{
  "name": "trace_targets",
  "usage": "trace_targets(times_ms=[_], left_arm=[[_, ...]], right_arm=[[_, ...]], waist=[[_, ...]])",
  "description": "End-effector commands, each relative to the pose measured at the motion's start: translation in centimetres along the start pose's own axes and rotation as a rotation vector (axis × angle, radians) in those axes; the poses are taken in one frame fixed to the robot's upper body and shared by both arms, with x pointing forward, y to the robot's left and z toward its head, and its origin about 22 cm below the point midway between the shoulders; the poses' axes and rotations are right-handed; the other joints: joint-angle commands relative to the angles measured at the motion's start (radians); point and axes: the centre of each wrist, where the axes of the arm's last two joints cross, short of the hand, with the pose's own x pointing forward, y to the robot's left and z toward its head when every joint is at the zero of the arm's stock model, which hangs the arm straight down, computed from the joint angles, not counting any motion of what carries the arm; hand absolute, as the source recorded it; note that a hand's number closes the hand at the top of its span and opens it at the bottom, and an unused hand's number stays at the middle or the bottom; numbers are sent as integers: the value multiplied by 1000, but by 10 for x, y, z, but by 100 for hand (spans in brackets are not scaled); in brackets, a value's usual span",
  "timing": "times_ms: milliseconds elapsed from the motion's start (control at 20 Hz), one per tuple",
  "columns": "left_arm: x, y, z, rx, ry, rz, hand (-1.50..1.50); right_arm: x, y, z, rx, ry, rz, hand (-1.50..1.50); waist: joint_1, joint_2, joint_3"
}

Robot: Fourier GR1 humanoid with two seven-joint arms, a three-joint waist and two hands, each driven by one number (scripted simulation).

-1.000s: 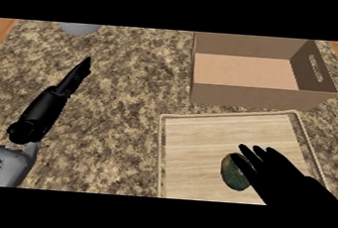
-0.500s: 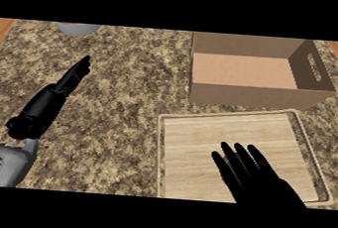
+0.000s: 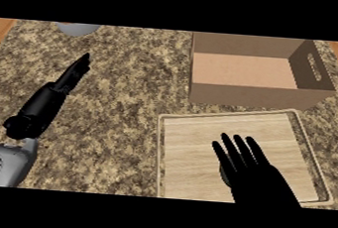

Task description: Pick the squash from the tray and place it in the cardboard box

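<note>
My right hand (image 3: pixel 259 179) lies over the wooden tray (image 3: pixel 199 138) at the lower right. Its fingers are straight and spread, pointing away from me. The dark green squash is almost wholly hidden under the palm. Only a small dark bulge at the palm's left edge may be part of it. The open cardboard box (image 3: pixel 254 94) stands just beyond the tray, and its inside shows nothing in it. My left hand (image 3: pixel 66 81) rests open on the counter at the left, fingers straight and pointing up, far from the tray.
A grey round object (image 3: pixel 78 28) is cut off by the top edge at the upper left. Speckled stone counter (image 3: pixel 128 108) spreads between the left arm and the tray. Wooden strips border the counter at both upper corners.
My right hand has slid left and forward over the tray and now covers the squash, which showed beside its fingers a second ago. The left arm has not moved.
</note>
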Motion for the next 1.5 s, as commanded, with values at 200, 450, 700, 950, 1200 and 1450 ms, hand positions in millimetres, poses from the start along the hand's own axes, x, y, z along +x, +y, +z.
trace_targets(times_ms=[200, 450, 700, 950, 1200, 1450], left_arm=[[-20, -11, 7, -11, -17, -7, 0], [-12, -4, 4, -3, 2, -23, 0], [-10, 3, -2, -10, 8, 17, 0], [-1, 3, -7, -17, 21, 4, 0], [-15, 4, -10, -7, -6, -14, 0], [1, 2, 3, 3, 8, 3, 0]], right_arm=[[-9, 20, -19, 22, 8, -13, -150], [-11, 21, -39, 43, -11, 0, -150], [-20, 42, -12, 43, 56, 22, -150], [-39, 36, -52, 54, 91, 17, -150], [-39, 70, -61, 83, 48, 0, -150], [-26, 70, -60, -2, -99, 53, 150]], waist=[[-1, 1, 0], [0, 1, 0], [-6, 0, 0], [0, 1, 0], [-3, 2, 0], [3, 0, 0]])
